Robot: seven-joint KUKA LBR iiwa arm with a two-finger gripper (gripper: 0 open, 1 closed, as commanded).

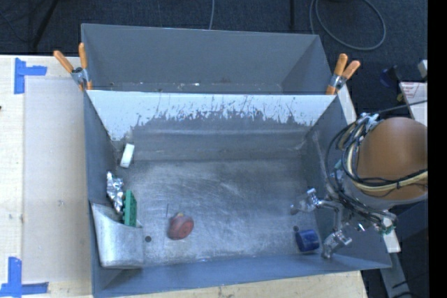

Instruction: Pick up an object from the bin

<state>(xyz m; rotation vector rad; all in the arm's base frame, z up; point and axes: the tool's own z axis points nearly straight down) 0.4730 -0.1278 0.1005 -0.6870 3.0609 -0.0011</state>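
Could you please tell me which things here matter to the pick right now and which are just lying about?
In the job: the gripper; the small blue block closest to it, in the near right corner of the bin.

Lying about, all towards the left: red round lump; green piece; crumpled foil; white block.

Pincer sits just beside a small blue block, fingers spread with nothing between them. Well apart from the blue block is a red roundish lump. Farther off lie a green slab, crumpled foil and a white block.
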